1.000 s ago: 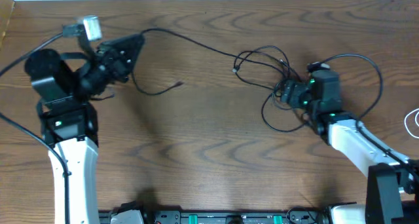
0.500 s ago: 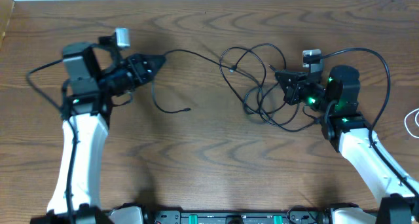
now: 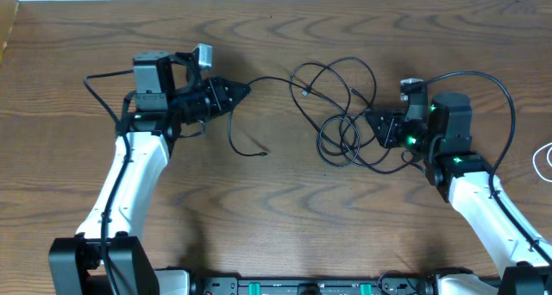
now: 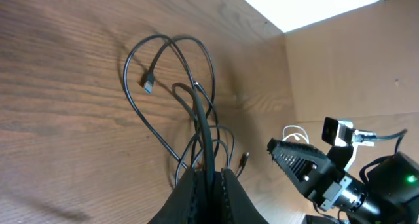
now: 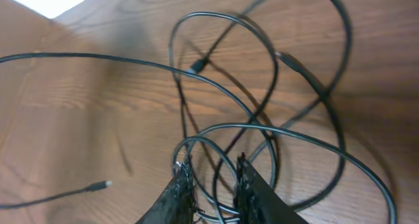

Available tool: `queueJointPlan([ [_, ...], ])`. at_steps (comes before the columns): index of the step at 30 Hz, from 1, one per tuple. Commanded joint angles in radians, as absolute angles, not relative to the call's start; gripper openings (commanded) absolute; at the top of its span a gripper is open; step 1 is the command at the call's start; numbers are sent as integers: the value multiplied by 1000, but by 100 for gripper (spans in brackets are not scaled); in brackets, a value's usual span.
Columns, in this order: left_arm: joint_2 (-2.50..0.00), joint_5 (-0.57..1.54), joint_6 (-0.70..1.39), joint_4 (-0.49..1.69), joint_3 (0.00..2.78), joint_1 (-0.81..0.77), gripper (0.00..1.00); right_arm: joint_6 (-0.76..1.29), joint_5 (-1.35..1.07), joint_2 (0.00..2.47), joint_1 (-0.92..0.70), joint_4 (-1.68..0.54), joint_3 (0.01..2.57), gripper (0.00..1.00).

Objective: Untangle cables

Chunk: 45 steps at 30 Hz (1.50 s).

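Brown wood-grain desk (image 3: 285, 226) fills the view, and its near half, toward the front edge, lies open, with room to draw a cord out. Farther in, left of the middle, the left claw (image 3: 244, 91) is pressed together on one of the black cables (image 3: 343, 138). From its tip one strand curls down to a loose plug end, and another runs right toward the knot. The knot lies right of the middle, several loops crossing one another. At its right side the right claw (image 3: 373, 122) stands slightly spread with loops crossing the gap; whether any strand is caught there I cannot tell. A white cable (image 3: 547, 160) lies apart at the right edge, only partly in view.

The step in hand looks like pulling one strand free. It would go best if the right claw pinned a different strand from the one the left holds. The left could then draw slowly toward the left and front edges, low over the wood, stopping if the loops tighten. The far edge is nearer the knot, so less room lies that way.
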<state>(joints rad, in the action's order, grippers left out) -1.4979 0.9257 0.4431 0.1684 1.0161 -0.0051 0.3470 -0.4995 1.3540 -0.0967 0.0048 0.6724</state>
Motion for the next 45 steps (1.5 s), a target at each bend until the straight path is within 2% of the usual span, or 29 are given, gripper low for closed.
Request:
queueJointPlan([
  [1, -1502, 896, 424, 167, 1022, -30, 8, 373, -439, 1390, -123, -1, 673, 26],
  [2, -1502, 896, 424, 167, 1022, -33, 8, 374, -440, 1405, -131, 0, 673, 33],
  [5, -1502, 896, 424, 168, 1022, -32, 8, 353, -525, 1459, -153, -2, 673, 44],
  [11, -1502, 896, 424, 168, 1022, -32, 8, 295, -532, 1559, -176, -15, 673, 50],
  [12, -1502, 896, 424, 168, 1022, -32, 8, 295, -543, 1572, -180, -11, 673, 47],
  [13, -1502, 896, 424, 168, 1022, -32, 8, 294, -557, 1582, -184, -7, 673, 40],
  [15, -1502, 896, 424, 168, 1022, -32, 8, 294, -603, 1591, -191, -2, 673, 17],
  [17, -1502, 896, 424, 168, 1022, -32, 8, 294, -635, 1589, -196, 7, 673, 1],
  [21, -1502, 896, 424, 168, 1022, -32, 9, 307, -959, 1586, -195, 200, 673, 1],
  [23, -1502, 896, 424, 170, 1022, -33, 22, 396, -1101, 1586, -196, 367, 673, 1],
  [26, -1502, 897, 424, 179, 1022, -33, 48, 579, -1151, 1586, -203, 611, 673, 1],
  [28, -1502, 897, 424, 179, 1022, -33, 71, 614, -1142, 1586, -214, 726, 673, 1],
  [30, -1502, 901, 424, 179, 1022, -33, 79, 614, -1106, 1586, -224, 750, 673, 1],
  [35, -1502, 908, 424, 179, 1022, -50, 80, 613, -968, 1586, -266, 688, 673, 1],
  [41, -1502, 868, 364, 179, 1020, -158, 80, 650, -892, 1586, -286, 677, 673, 1],
  [45, -1502, 734, 546, 179, 1020, -200, 80, 639, -913, 1586, -286, 677, 673, 1],
])
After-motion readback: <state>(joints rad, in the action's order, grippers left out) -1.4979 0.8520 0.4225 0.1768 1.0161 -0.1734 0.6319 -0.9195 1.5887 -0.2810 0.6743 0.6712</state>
